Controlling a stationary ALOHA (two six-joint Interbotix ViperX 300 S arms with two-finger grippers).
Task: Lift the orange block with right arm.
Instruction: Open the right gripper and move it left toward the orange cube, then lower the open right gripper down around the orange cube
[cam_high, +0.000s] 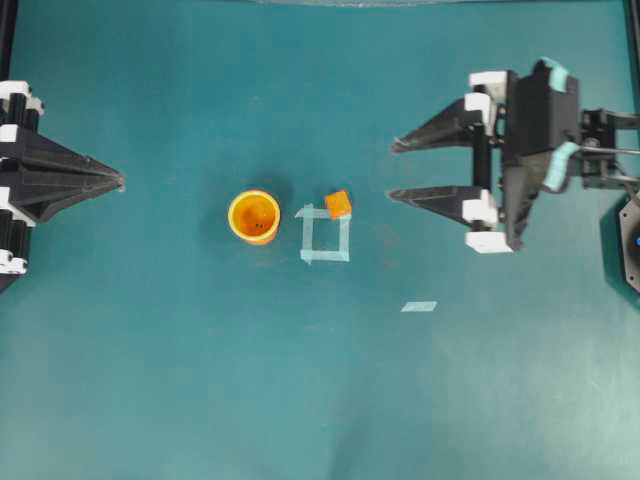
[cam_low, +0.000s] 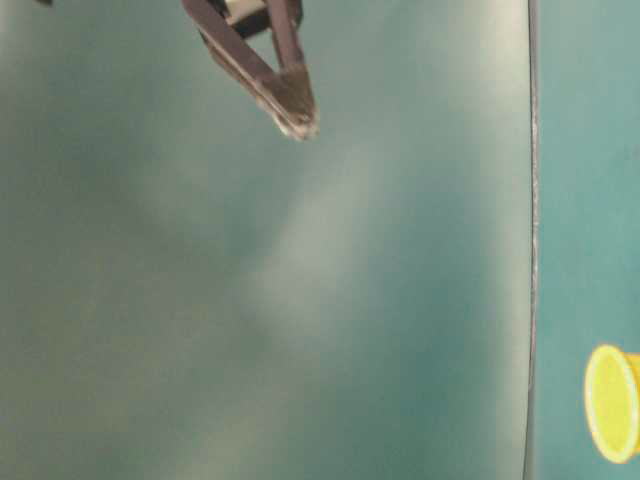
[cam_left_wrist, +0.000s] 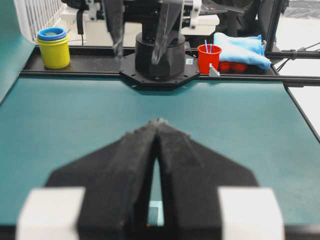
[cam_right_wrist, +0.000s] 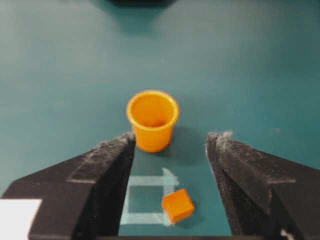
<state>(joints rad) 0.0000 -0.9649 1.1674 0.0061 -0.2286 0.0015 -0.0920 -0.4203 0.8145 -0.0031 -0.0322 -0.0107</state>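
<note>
The orange block (cam_high: 338, 204), centre frame, looks light and rigid: grip opposite flat sides. Right end effector (cam_high: 393, 169) is released, empty.

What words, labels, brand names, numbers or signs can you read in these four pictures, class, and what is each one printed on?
None can be read in any view.
The orange block, orange cup and tape square carry no print.
The yellow container, red cup and blue cloth show no lettering.
A small pale patch on the black arm base may be a label; too small to read.
</note>
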